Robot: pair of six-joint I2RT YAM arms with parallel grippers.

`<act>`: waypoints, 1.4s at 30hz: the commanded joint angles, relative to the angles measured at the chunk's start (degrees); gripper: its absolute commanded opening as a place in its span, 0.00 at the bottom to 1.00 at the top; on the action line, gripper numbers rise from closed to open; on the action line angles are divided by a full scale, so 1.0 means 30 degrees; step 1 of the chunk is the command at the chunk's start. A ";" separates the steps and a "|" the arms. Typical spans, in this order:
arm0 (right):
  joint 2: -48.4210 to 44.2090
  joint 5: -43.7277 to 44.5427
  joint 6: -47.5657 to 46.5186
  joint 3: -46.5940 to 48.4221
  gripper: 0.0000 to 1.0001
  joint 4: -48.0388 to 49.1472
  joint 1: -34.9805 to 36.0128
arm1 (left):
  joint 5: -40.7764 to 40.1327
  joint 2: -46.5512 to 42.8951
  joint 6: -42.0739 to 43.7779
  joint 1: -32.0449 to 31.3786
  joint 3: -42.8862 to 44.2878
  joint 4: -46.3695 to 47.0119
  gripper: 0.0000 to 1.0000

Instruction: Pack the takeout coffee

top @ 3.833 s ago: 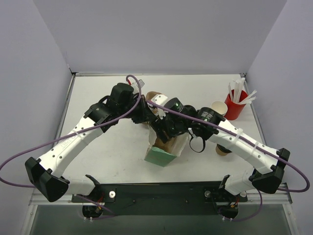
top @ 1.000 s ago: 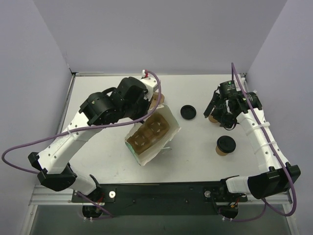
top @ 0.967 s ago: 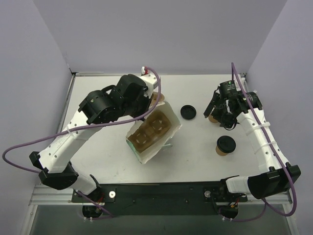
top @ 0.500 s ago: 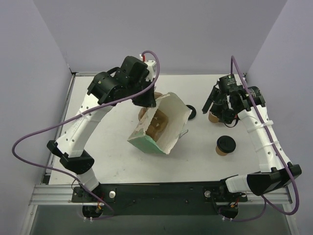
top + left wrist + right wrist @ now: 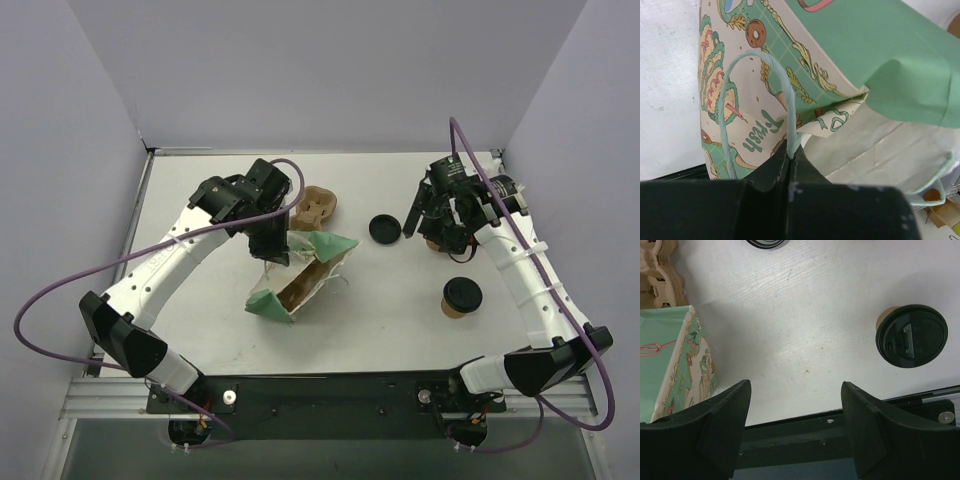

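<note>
A brown paper cup with a black lid [image 5: 461, 297] stands on the table at the right; it also shows in the right wrist view [image 5: 910, 337]. A second brown cup [image 5: 434, 244] is mostly hidden under my right gripper [image 5: 430, 224], which hangs open and empty above the table [image 5: 796, 430]. My left gripper [image 5: 272, 250] is shut on the pale blue handle [image 5: 785, 115] of a green and white paper bag [image 5: 305, 272]. The bag [image 5: 850, 55] has its mouth facing up, and something brown shows inside.
A moulded brown pulp carrier [image 5: 318, 205] lies behind the bag. A loose black lid [image 5: 384, 229] lies between the carrier and the right gripper. The red cup of sticks is mostly hidden behind the right arm. Grey walls close the table on three sides.
My left gripper has come down and nearer with the bag, which has tipped and folded flatter. The right gripper has shifted a little left and stays open.
</note>
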 commanded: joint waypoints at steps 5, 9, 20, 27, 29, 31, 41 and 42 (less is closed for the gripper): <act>-0.0215 0.1235 -0.0101 0.1160 0.68 -0.0423 0.0972 | 0.0048 -0.1135 -0.0906 -0.0041 0.2669 0.1294 0.00; -0.0361 0.0970 -0.0566 0.2767 0.68 -0.0160 0.2109 | 0.0517 -0.0755 -0.1024 -0.0041 0.3492 0.1410 0.00; -0.0362 -0.0641 0.1303 0.4298 0.63 -0.0040 0.6184 | 0.0811 -0.0871 -0.1405 -0.0099 0.2701 0.2261 0.00; 0.0253 -0.0756 0.1628 0.4122 0.61 -0.1038 0.7974 | 0.0869 -0.1310 -0.1463 -0.0099 0.1855 0.2757 0.00; 0.0312 -0.0991 0.1861 0.3686 0.61 -0.1184 0.8149 | 0.0898 -0.1428 -0.1493 -0.0128 0.1647 0.2905 0.00; 0.0341 -0.1196 0.2008 0.3274 0.61 -0.1126 0.8530 | 0.0811 -0.1603 -0.1522 -0.0157 0.1326 0.3110 0.00; 0.1571 -0.2135 0.3179 0.2130 0.56 -0.0921 0.9557 | 0.0723 -0.2424 -0.1786 -0.0158 0.0183 0.3960 0.00; 0.1630 -0.2164 0.3268 0.2101 0.55 -0.0892 0.9557 | 0.0694 -0.2511 -0.1815 -0.0158 0.0123 0.3989 0.00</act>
